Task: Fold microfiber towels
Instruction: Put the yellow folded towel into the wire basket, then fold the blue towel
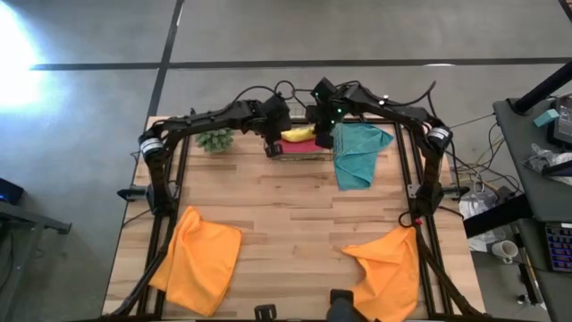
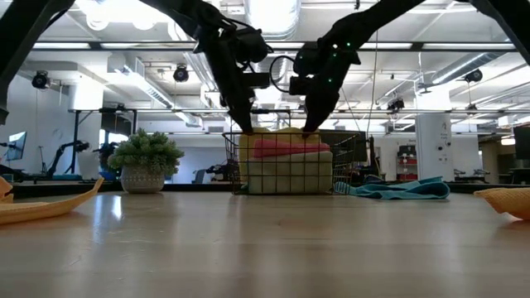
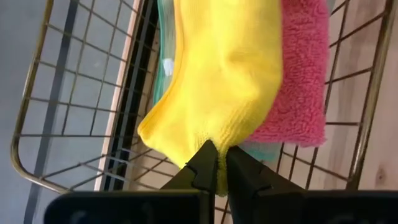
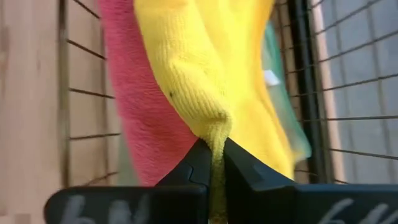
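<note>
Above, at the far middle of the wooden surface [image 1: 295, 201], both arms meet over a wire basket [image 1: 299, 152]. Left gripper [image 3: 219, 167]: jaws narrowed onto one end of the yellow towel [image 3: 224, 68], a thin edge of cloth pinched between them. Right gripper [image 4: 212, 163]: jaws likewise pressed together on the opposite end of the same cloth, which bunches into a narrow neck at the grip. The yellow towel is folded into a thick, soft band with a fine looped pile, and lies lengthwise inside the basket on top of a folded pink towel [image 3: 301, 74]; a sage green towel [image 4: 283, 93] with a small white tag shows at the basket's other side, under the yellow one. Beside the basket, toward the right arm, a teal towel [image 1: 359, 154] lies loosely spread and creased. Two orange towels, one at the near left [image 1: 198, 258] and one at the near right [image 1: 389, 268], lie unfolded and rumpled. A fuzzy green plant ball [image 1: 215, 139] stands just left of the basket.
</note>
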Action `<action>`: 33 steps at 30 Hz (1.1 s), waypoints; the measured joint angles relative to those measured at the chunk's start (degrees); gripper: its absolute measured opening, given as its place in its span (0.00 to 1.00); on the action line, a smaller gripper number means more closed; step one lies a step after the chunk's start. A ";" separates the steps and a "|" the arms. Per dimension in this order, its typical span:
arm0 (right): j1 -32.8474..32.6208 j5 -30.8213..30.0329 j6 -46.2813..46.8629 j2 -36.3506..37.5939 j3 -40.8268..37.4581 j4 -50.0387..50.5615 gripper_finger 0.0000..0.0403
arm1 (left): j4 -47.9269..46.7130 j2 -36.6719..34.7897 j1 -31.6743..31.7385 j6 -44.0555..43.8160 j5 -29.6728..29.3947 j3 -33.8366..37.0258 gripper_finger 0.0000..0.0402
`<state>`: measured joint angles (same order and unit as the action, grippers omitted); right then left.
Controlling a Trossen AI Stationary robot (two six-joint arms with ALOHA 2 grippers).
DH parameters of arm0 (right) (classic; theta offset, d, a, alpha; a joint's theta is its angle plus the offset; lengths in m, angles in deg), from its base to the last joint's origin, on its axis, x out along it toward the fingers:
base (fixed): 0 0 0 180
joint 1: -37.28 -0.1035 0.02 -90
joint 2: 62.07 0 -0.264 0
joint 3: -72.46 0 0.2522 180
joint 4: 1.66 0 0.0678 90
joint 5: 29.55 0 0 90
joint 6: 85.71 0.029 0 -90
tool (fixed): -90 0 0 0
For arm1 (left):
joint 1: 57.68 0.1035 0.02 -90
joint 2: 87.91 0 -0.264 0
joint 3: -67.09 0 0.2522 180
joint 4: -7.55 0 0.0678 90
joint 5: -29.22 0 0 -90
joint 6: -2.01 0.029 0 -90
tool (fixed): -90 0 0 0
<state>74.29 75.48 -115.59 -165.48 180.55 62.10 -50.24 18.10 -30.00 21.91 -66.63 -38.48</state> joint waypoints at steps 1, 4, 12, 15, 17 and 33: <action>-0.36 0.00 0.27 0.00 -0.01 0.13 0.04 | -0.04 0.00 0.01 -0.02 0.19 0.00 0.01; -1.19 0.03 0.19 0.00 -0.01 1.26 0.08 | -0.06 0.00 -0.02 -0.04 1.31 0.00 0.02; -1.64 -0.01 0.62 0.24 -0.02 3.53 0.28 | -0.70 -0.04 -0.16 -0.20 1.29 -0.07 0.19; -1.46 0.00 0.60 0.98 0.89 7.08 0.34 | -0.90 -0.50 -0.42 -0.24 1.23 -0.64 0.27; -1.33 0.00 0.69 1.83 1.80 9.06 0.37 | -0.82 -1.05 -0.46 -0.24 0.86 -2.03 0.32; -0.76 4.66 10.96 18.46 -7.14 13.33 0.34 | -3.83 -13.01 -4.04 -9.11 -3.69 0.26 0.40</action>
<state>73.53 80.14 -104.63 -147.02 173.41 75.44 -54.07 5.09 -34.04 12.80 -70.32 -38.22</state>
